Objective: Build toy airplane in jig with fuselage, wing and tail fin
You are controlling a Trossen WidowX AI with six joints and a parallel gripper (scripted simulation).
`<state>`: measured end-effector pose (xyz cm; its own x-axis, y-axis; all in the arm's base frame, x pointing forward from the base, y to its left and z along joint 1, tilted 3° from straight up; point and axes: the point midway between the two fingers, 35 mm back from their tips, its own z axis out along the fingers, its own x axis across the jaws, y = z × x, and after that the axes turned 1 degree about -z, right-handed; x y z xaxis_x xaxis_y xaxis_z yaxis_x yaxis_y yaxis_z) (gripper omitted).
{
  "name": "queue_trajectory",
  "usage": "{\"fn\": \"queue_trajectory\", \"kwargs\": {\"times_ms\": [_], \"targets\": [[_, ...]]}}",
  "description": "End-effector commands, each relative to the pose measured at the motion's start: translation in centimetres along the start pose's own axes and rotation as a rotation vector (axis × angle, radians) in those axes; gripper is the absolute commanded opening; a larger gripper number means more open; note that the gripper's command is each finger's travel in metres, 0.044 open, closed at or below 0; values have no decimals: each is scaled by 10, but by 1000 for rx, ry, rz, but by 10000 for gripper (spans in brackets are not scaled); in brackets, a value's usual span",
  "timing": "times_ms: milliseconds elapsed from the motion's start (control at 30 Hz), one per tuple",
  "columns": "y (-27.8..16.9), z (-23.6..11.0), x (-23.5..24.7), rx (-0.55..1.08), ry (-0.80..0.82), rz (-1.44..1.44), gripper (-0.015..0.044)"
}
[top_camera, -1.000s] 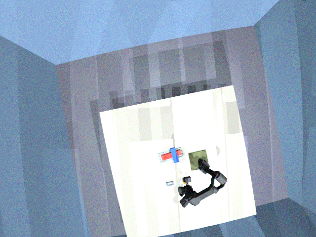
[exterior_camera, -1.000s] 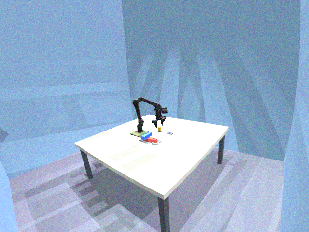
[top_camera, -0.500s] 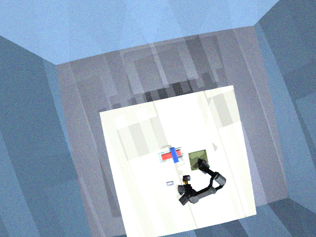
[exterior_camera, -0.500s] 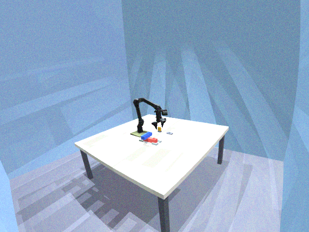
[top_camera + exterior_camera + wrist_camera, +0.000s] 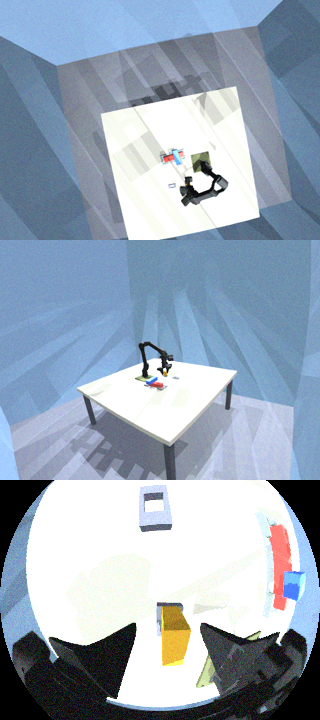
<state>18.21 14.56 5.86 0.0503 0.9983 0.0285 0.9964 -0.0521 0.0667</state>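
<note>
The red fuselage (image 5: 169, 158) (image 5: 158, 385) (image 5: 280, 545) lies in the pale grey cradle (image 5: 162, 162) (image 5: 267, 555). The blue wing (image 5: 177, 157) (image 5: 151, 380) (image 5: 294, 585) lies across the top of the fuselage; its tab is hidden. The orange tail fin (image 5: 165, 373) (image 5: 174, 645) stands upright in a small grey holder (image 5: 159, 622), away from the cradle. My gripper (image 5: 186, 183) (image 5: 165, 372) (image 5: 168, 625) is open, low over the tail fin. In the wrist view the fin shows between the two fingers, with a gap on each side.
An empty grey holder (image 5: 169, 186) (image 5: 173, 377) (image 5: 145, 510) with a rectangular opening sits on the white table (image 5: 144, 206) (image 5: 129, 400), near the tail fin. The arm's olive base plate (image 5: 195, 160) (image 5: 139, 378) (image 5: 204, 672) is beside the cradle.
</note>
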Motion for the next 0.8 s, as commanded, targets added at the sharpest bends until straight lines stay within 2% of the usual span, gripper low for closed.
{"fn": "queue_trajectory", "kwargs": {"times_ms": [0,267,500,767], "targets": [[0,1,-1,-3,-3,-2,256],[0,1,-1,-3,-3,-2,46],[0,1,-1,-3,-3,-2,0],[2,-13,2,-1,-2,5,0]]}}
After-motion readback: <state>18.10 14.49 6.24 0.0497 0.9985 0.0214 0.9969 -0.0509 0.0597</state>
